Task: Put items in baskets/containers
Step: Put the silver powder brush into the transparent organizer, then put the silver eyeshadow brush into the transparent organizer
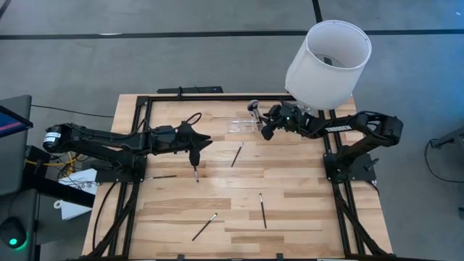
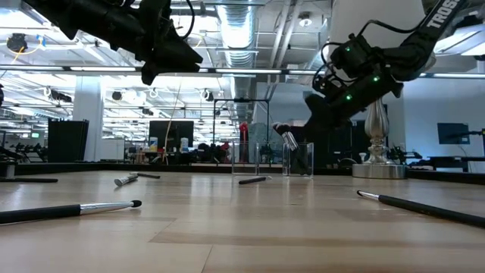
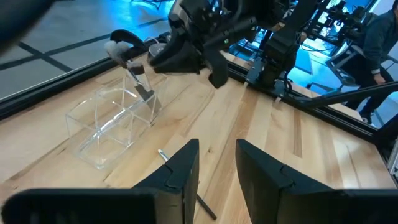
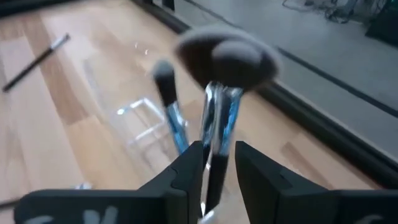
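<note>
- Careful now: your right gripper (image 4: 213, 163) sits over the clear organizer (image 1: 243, 125), fingers parted only slightly around the big fluffy brush (image 4: 225, 62), its handle between them.
- Just beyond, a smaller brush (image 4: 164, 78) stands inside; a snagged handle could tip both out.
- Farther off, your left gripper (image 1: 194, 155) hovers slightly open, empty, above a loose brush (image 1: 236, 154).

The organizer (image 1: 243, 125) is sitting on the table (image 1: 290, 210), with three brushes (image 4: 217, 93) standing in it. The lampshade (image 1: 328, 64) is standing just right of the organizer. Loose brushes are lying nearer the front edge than the organizer: one (image 1: 236, 154) close by, four (image 1: 262, 210) well apart.
</note>
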You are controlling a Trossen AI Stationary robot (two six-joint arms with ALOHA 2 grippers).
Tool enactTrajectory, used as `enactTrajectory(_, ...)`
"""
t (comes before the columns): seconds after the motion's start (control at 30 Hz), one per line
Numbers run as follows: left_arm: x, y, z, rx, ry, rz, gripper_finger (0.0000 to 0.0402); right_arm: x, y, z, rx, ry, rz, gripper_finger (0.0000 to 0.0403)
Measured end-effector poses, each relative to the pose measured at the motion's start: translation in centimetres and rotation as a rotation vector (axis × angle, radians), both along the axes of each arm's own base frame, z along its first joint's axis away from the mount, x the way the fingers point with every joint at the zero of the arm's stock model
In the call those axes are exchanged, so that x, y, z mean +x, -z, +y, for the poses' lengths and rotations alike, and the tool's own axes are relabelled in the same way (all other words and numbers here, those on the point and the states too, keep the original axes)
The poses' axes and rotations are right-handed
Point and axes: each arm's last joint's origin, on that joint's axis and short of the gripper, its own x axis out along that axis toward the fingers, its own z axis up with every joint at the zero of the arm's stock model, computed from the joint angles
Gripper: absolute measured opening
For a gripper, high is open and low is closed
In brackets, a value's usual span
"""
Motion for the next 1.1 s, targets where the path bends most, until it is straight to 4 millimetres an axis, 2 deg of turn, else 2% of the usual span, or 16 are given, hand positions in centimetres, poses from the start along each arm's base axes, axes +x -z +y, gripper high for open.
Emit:
enactTrajectory(0.2,0.0,0.0,0.0,0.031,0.009,0.008,0.0102,0.5,-1.4,2.1,-0.062,-0.018,-0.019,0.0086)
enactTrajectory(0.47,0.0,0.0,0.0,0.034,0.01,0.009,0.0102,0.9,-4.3,7.2,-0.194,-0.092,-0.089,0.0081)
enactTrajectory(0.67,0.0,0.0,0.0,0.055,0.015,0.015,0.0102,0.6,-4.2,10.9,-0.116,-0.113,-0.06,0.0081)
enactTrajectory(0.87,0.0,-0.1,0.1,0.161,0.04,0.033,0.0102,1.2,-4.6,15.0,-0.198,-0.024,0.085,0.0081)
enactTrajectory(1.1,0.1,-0.6,0.2,0.218,0.041,-0.001,0.0102,2.3,-5.3,17.0,-0.161,-0.007,0.095,0.0081)
